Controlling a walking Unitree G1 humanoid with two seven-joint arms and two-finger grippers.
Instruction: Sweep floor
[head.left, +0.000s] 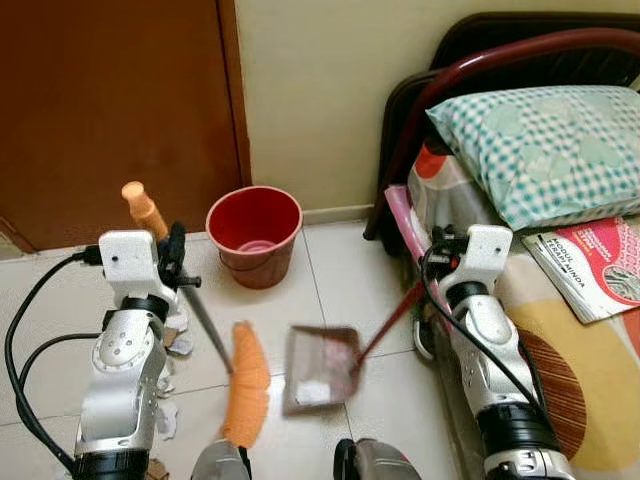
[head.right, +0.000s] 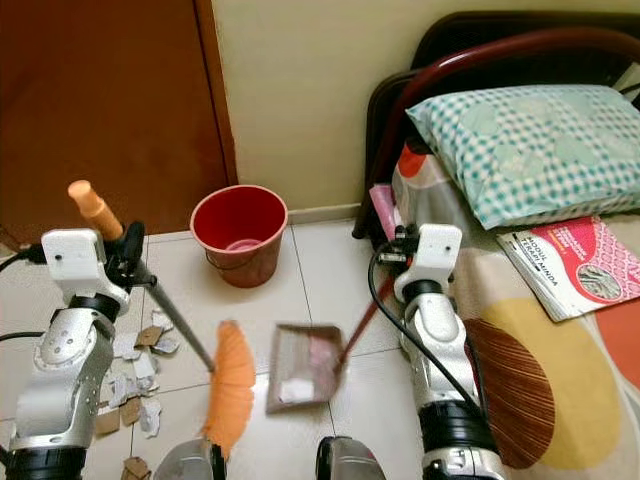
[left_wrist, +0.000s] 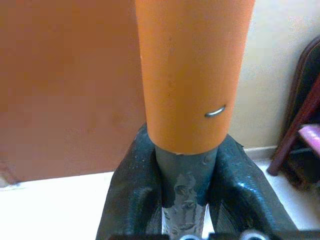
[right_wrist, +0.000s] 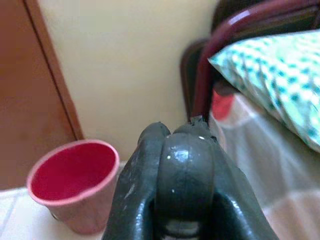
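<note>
While gripped by left gripper (left_wrist: 185, 200), broom (head.left: 246, 385) bristles beside dustpan (head.left: 320, 368) holding scraps. Right gripper (right_wrist: 180, 165) jaws closed on dustpan handle; red bucket (head.left: 254, 233) beyond.

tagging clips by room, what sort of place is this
Most likely a bedroom in a home: a bed with a checked pillow stands against the wall, beside a wooden door and a tiled floor.

Pale tiled floor (head.right: 300, 290): red bucket (head.right: 240, 233) upper centre by the wall, torn paper scraps (head.right: 135, 380) lower left, dustpan (head.right: 300, 368) lower centre. Bed (head.right: 560, 380) at right: checked pillow (head.right: 520, 145) on top, magazine (head.right: 580, 262) just below it.
</note>
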